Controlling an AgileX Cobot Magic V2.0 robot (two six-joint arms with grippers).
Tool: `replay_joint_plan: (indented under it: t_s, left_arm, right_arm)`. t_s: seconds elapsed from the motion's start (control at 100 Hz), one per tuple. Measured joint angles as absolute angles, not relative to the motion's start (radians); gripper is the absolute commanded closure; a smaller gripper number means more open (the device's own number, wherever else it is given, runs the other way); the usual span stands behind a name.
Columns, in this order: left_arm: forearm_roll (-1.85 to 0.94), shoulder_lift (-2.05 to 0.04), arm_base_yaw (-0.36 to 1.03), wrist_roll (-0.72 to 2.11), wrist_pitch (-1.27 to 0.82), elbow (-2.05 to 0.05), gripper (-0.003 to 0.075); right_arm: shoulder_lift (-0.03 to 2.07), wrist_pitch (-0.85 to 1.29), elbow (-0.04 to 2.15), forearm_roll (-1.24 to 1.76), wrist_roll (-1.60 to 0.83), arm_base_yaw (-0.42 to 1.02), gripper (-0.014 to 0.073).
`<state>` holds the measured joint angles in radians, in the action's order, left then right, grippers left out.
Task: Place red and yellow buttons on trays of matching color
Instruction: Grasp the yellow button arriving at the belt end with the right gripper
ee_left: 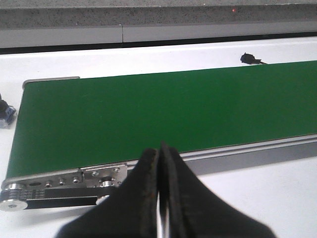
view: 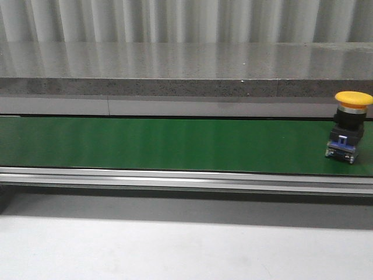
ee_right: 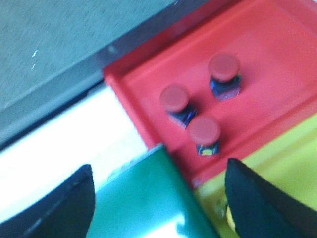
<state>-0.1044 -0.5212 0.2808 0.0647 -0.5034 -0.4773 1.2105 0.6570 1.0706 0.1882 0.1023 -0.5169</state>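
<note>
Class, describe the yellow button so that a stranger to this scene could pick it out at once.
Find the long green conveyor belt below the grey stone ledge. At its far right end stands the yellow button: a yellow mushroom cap on a black and blue body, the only object on the belt.

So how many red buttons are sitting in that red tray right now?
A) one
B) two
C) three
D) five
C: the right wrist view shows three red buttons standing upright in the red tray.
</note>
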Motion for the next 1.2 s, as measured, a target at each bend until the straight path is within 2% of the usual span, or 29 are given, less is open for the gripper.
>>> replay_joint_plan:
  t_s: [0.36,0.55,0.77,1.02,1.11,1.2]
  left_arm:
    - [-0.104,-0.521,0.281,0.065,-0.503,-0.477,0.0741]
    - [-0.104,-0.521,0.281,0.065,-0.503,-0.477,0.0741]
    - [-0.104,-0.521,0.281,0.065,-0.503,-0.477,0.0741]
    - [-0.104,-0.521,0.281,0.065,-0.503,-0.477,0.0741]
    - [-0.104,-0.521,0.281,0.065,-0.503,-0.477,0.0741]
    - [-0.104,-0.521,0.281,0.065,-0.503,-0.477,0.0741]
  right_arm:
    - [1.130,0.992,1.069,0.181,0.015,-0.341,0.0043]
    - [1.141,1.031,1.069,0.181,0.011,-0.251,0.0043]
    - [1.247,1.081,1.069,0.180,-0.033,-0.152,0.0043]
    - [1.376,1.003,1.069,0.179,-0.074,-0.132,0.0044]
    - [1.417,0.956,1.069,0.178,-0.078,-0.132,0.0093]
    - [1.451,0.930,1.069,0.176,-0.082,-0.132,0.0271]
